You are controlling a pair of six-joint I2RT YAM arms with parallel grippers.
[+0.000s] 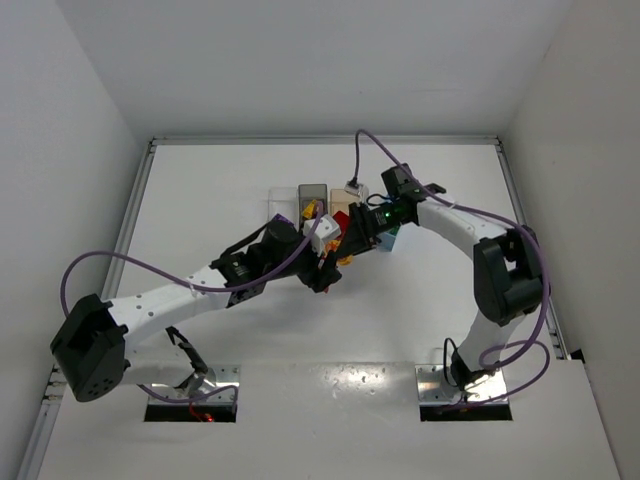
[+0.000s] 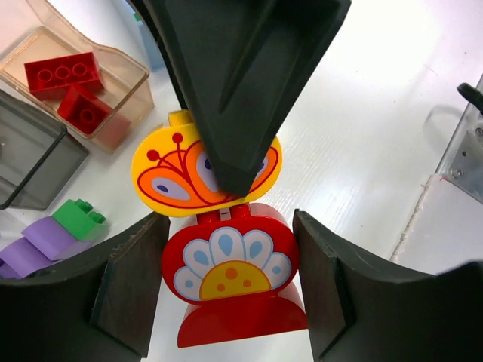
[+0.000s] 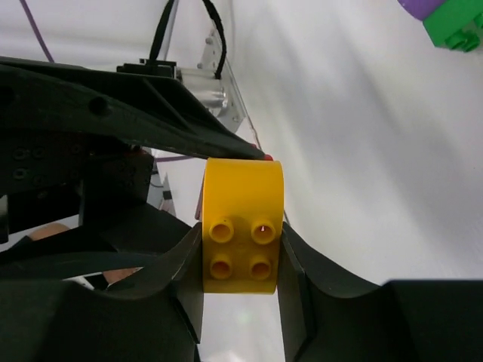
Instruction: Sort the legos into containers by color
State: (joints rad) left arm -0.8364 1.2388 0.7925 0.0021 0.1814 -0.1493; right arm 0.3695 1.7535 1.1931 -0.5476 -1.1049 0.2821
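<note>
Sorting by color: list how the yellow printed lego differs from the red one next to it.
The yellow lego bears red-orange feather shapes; the red lego bears a white-petalled flower. The right gripper clamps the yellow lego in its jaws; the left gripper has its jaws against the red lego's sides. Both are rounded and printed.

The top cam sits high above and behind the arm bases, looking down over the whole white table [image 1: 230, 180]. From there the round yellow-orange plastic brick [image 1: 344, 259] is a mid-table speck, I think. The left wrist cam is very close, facing that brick's [image 2: 170, 177] printed face, with the round red plastic brick [image 2: 230, 264] just below it. The right wrist cam is equally close, facing the studded side [image 3: 243, 226]. All three views share the yellow one.
</note>
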